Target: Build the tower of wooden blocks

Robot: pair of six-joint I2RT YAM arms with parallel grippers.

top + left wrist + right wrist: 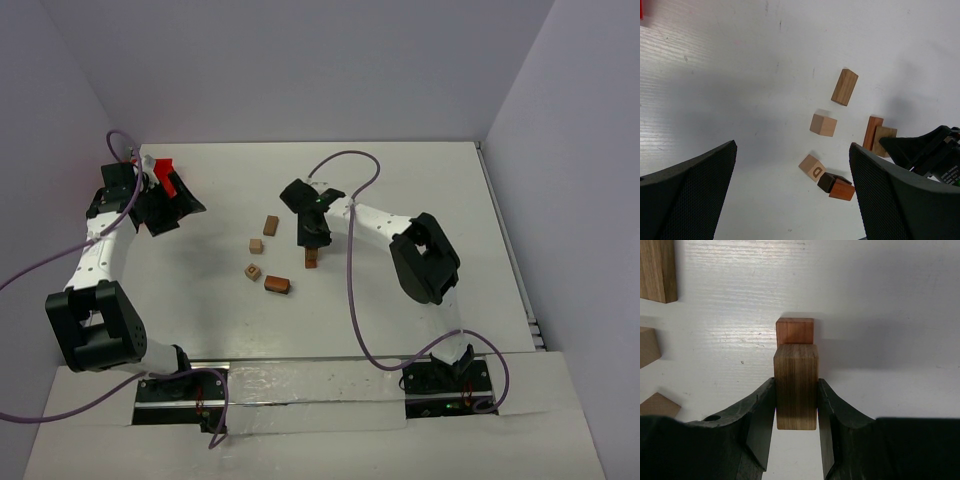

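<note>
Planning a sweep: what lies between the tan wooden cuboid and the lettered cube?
A plain pale wooden cube, touching neither tan wooden cuboid nor lettered wooden cube; left wrist view shows it.

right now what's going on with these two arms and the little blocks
The right gripper is shut on a brown wooden block, holding it right on top of a reddish block. The tower is only just begun; other blocks lie loose to their left. The left gripper is open and empty, off by the red tray.

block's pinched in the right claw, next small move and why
Probably open the claw and leave the brown block on the reddish block. The right claw is shut on it, and it seems to stand atop the reddish one, not beside.
</note>
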